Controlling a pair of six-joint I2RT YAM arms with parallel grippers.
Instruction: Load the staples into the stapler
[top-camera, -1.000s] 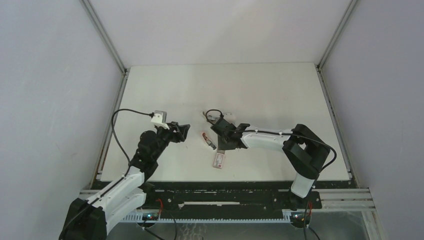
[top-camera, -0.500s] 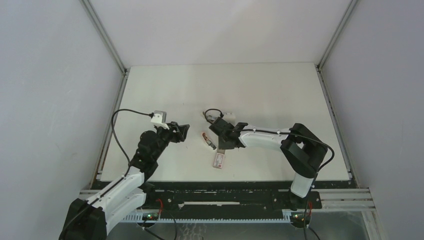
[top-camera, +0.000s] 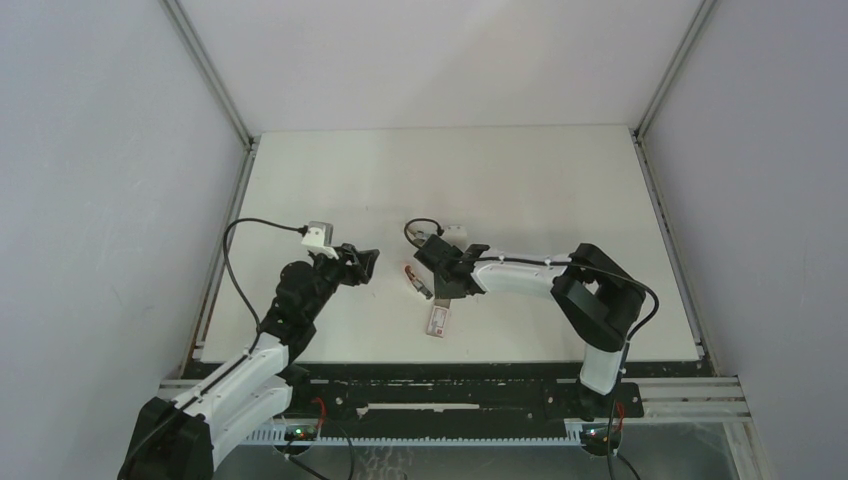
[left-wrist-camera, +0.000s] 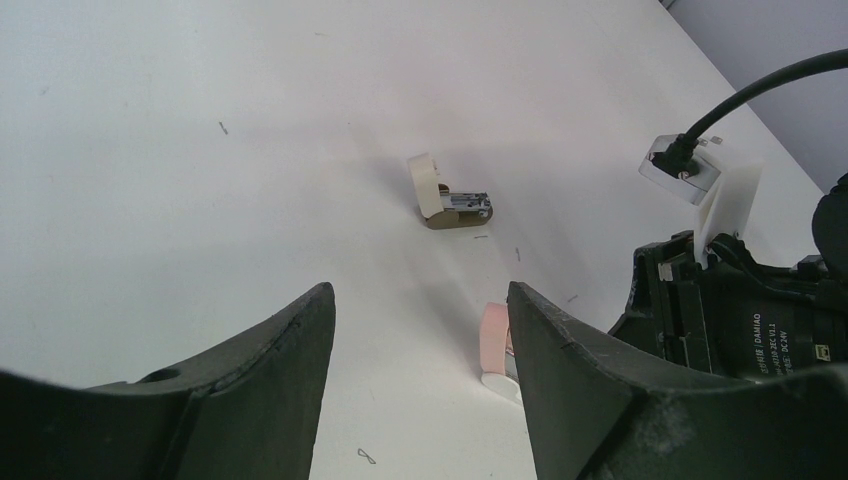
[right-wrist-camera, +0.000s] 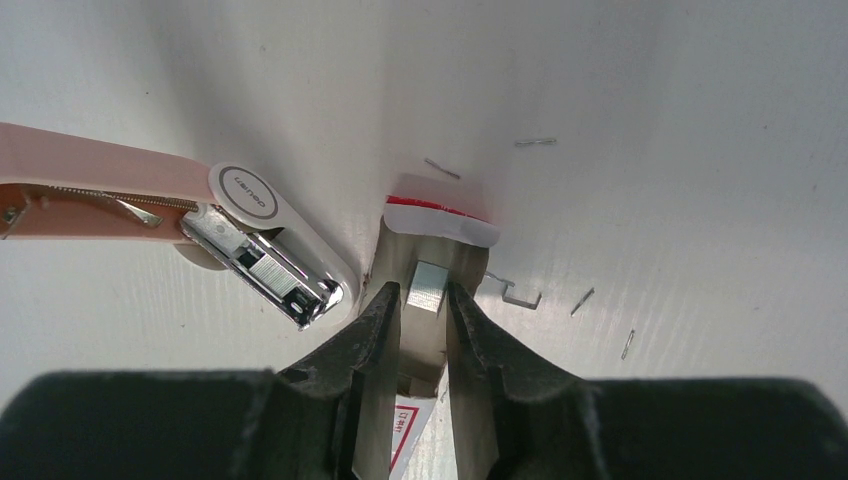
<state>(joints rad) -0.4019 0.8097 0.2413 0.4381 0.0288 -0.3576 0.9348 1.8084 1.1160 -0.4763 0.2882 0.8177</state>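
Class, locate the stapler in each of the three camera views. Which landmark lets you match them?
Top external: the stapler lies mid-table, just left of the right gripper.
Left wrist: stapler low centre, pink end showing, right part hidden.
Right wrist: stapler at left, lying open.
Landmark: the right gripper, pinching a staple strip, picture-right of it throughout.

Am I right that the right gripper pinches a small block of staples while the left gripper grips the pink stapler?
Not quite: the left gripper grips nothing. The left wrist view shows its jaws open and empty, well apart from the pink stapler. The right gripper does pinch the small block of staples.
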